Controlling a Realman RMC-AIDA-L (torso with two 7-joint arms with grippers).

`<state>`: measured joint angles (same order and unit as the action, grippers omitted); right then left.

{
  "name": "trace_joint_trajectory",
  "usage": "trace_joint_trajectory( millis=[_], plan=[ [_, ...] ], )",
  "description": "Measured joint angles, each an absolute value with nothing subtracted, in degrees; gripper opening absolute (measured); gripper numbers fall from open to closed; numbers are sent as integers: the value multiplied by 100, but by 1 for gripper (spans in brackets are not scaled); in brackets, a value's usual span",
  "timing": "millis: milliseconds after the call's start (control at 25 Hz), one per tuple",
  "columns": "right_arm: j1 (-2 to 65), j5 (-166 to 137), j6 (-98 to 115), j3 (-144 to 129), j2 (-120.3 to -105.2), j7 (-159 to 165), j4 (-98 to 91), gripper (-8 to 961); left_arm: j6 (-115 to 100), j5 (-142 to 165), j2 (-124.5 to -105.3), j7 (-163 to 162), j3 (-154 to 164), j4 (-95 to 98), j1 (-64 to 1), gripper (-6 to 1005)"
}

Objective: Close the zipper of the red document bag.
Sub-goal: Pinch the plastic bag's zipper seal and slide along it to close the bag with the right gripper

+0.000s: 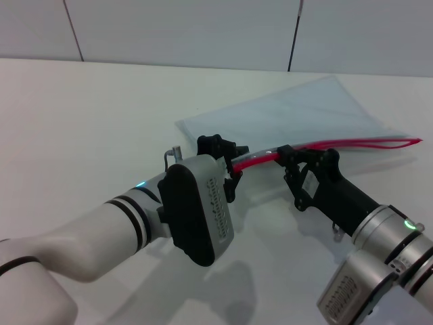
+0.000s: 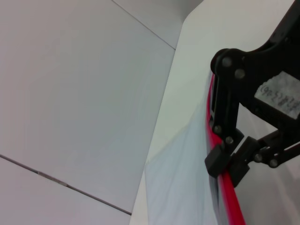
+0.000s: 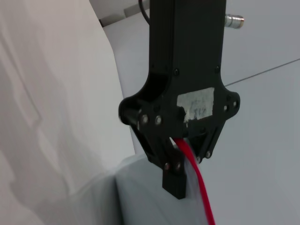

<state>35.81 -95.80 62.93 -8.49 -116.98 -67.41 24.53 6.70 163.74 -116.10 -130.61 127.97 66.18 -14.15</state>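
Both pincers on left-right zipper [image 1: 352, 143].

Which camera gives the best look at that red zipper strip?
The head view: the zipper runs between both hands and on to the bag's far corner. The left wrist view and right wrist view show only short, pinched stretches.

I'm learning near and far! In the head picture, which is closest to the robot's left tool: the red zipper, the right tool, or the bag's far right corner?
1. The zipper: the left tool is clamped on its near end.
2. The right tool: beside it, to the right, on the same strip.
3. The far corner of the red document bag: farthest right.
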Motion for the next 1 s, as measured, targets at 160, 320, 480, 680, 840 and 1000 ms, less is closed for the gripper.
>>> trace_joint_trajectory(
  millis=[160,320,480,680,840,1000],
  plan=[
    [3576,-9580,6291,-803,-11698,-6809,2476,96,662,16374,-11610,-13061,12797,6618,-1415,42],
    [3576,-9579,6284,-800,-11698,-6891,2488,74,654,16374,-11610,-13061,12797,6618,-1415,41],
    [3575,-9547,6283,-798,-11698,-6891,2464,66,647,16374,-11610,-13061,12797,6619,-1415,41],
    [3540,-8811,6283,-792,-11676,-6891,2161,85,637,16374,-11611,-13061,12802,6619,-1400,40],
    [3488,-7848,6259,-790,-11674,-6891,1641,113,630,16374,-11610,-13061,12804,6617,-1404,40],
    [3509,-6859,5986,-792,-11671,-6891,1207,141,627,16374,-11610,-13062,12806,6608,-1404,39]
  ],
)
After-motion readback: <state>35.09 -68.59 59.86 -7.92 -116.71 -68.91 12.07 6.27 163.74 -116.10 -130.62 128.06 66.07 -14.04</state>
